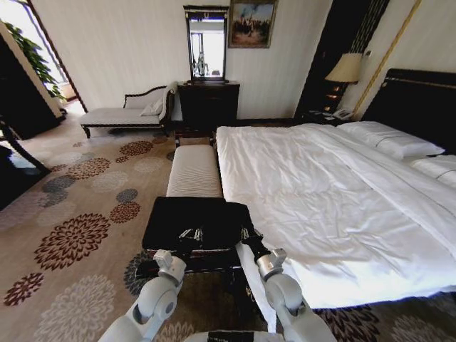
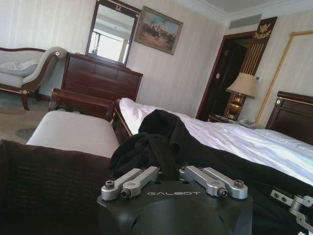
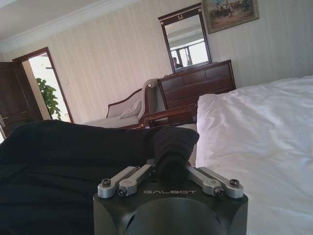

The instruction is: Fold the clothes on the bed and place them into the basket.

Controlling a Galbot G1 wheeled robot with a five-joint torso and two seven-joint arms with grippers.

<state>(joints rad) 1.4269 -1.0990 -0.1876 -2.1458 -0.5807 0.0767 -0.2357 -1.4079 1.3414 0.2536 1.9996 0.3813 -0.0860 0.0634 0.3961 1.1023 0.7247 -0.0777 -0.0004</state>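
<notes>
— Where is the black short-sleeved T-shirt [image 1: 203, 217] right now?

— It lies as a dark folded bundle over the shallow square basket [image 2: 44, 186] with the black fabric lining, at the near end of the long white-cushioned bench [image 1: 194, 171], just beside the foot corner of the very large bed with the white duvet [image 1: 320, 199]. In the head view the cloth covers most of the basket, so the wicker sides are hard to make out.

— And the two arms?

— Both reach forward to the near edge of that bundle. The left gripper [image 1: 189, 236] sits toward the bundle's left half, the right gripper [image 1: 246, 234] at its right corner, next to the bed.

— Are the fingers holding anything?

— In the left wrist view the left gripper [image 2: 168, 171] is pinched together on a bunched-up fold of the black shirt [image 2: 156, 142], which rises between its links. In the right wrist view the right gripper [image 3: 171, 169] is clamped on a rolled edge of the same shirt [image 3: 73, 156], the cloth spreading away from it across the basket.

— What stands behind?

— A dark wooden dresser with a mirror [image 1: 208, 103] and a pale chaise longue [image 1: 132, 114] against the far wall.
</notes>
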